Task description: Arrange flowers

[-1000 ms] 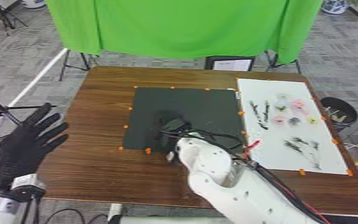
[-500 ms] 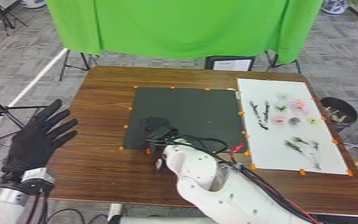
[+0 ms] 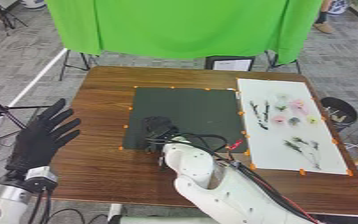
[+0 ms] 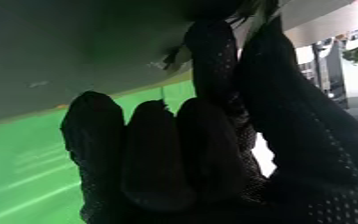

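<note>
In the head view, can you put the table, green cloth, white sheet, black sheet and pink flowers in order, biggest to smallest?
1. Table
2. Green cloth
3. White sheet and black sheet: too alike to rank, and the arm covers part of the black one
4. Pink flowers

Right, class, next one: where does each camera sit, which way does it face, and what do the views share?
Head view: on the robot's head, facing forward and down at the table, black mat and flowers; left hand, right hand and both arms show.
Right wrist view: on the right arm's wrist, looking along the right hand's glove past the mat towards green cloth.
Shared: right hand, mat, green cloth.
</note>
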